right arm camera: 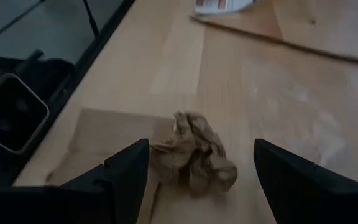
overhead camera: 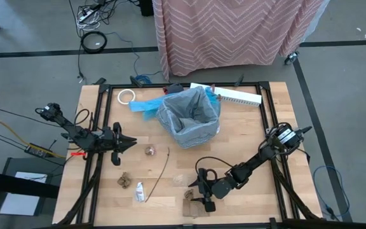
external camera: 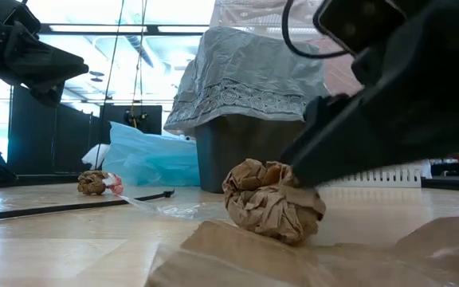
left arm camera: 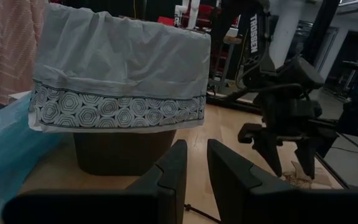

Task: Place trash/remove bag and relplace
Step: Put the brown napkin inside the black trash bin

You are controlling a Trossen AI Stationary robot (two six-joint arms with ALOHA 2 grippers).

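Nearest wad: a crumpled brown paper wad [right arm camera: 196, 158] is seen at the front edge of the table [overhead camera: 246, 137], lying against the brown cardboard square [right arm camera: 98, 140], apparently on its edge.
Right gripper: the right gripper [right arm camera: 201, 165] is held low over that wad, jaws spread wide and released, nothing grasped; one finger is set to each side of the wad.
Key relation: the wad lies directly between and just ahead of the right fingers, so a short descent and a closing of the jaws is judged to be all that is called for. No clear long axis is shown by the wad, so little wrist turning seems needed.
Nearer arm: the right arm is plainly the nearer; the left is well apart.
Risk: the cardboard edge could be pinched along with the wad.
Other scraps: a thin stick [overhead camera: 162, 166], a small white tube [overhead camera: 140, 191] and two more wads [overhead camera: 124, 180] [overhead camera: 149, 151] are scattered mid-table.
Left gripper: the left gripper [overhead camera: 128, 143] is parked at the left of the table, facing the bin; its fingers [left arm camera: 166, 177] stand only a little apart and nothing is seen between them.
Bin and bag: further back the bin [overhead camera: 189, 130] stands upright, lined with the grey bag [overhead camera: 189, 105], which is folded over its rim.
Farthest: a blue plastic bag [overhead camera: 146, 106] lies just beside the bin.
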